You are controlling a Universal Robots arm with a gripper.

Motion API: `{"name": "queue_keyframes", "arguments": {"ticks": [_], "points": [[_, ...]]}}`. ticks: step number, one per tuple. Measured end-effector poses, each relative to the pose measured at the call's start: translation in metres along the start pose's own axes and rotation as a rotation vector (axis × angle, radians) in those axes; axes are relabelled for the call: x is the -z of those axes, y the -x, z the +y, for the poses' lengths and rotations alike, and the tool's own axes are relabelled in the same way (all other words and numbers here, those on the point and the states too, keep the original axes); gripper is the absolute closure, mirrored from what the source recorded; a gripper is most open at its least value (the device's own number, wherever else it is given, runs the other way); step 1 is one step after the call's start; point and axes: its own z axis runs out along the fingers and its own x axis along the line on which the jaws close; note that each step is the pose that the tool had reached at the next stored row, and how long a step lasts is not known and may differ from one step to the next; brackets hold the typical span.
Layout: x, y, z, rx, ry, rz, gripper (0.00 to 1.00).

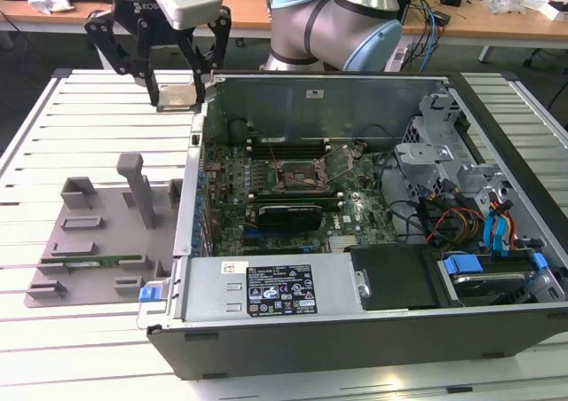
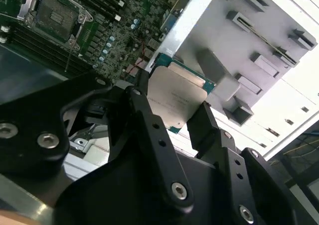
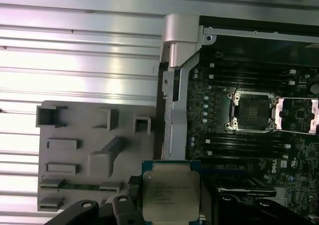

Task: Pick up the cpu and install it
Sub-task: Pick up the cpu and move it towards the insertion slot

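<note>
- Two fingers point(image 2: 202, 125) pinch the cpu point(image 2: 177, 98) by opposite edges, held flat, probably to spare its underside.
- Exterior view: cpu hangs above the table point(image 1: 53, 135), just outside the case point(image 1: 355, 330) wall, past the grey holder tray point(image 1: 98, 232).
- First wrist view adds the socket point(image 3: 251, 110), frame swung open, well apart from the chip.
</note>
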Motion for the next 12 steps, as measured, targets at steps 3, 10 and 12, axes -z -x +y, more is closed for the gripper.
{"name": "queue_keyframes", "arguments": {"ticks": [3, 10, 12], "points": [[-0.0002, 0.0071, -0.0004, 0.000, -0.0008, 0.0000, 0.45], [-0.0008, 0.0235, -0.0012, 0.000, -0.0035, 0.0002, 0.45], [-0.0010, 0.0289, -0.0014, 0.000, -0.0042, 0.0003, 0.45]]}}
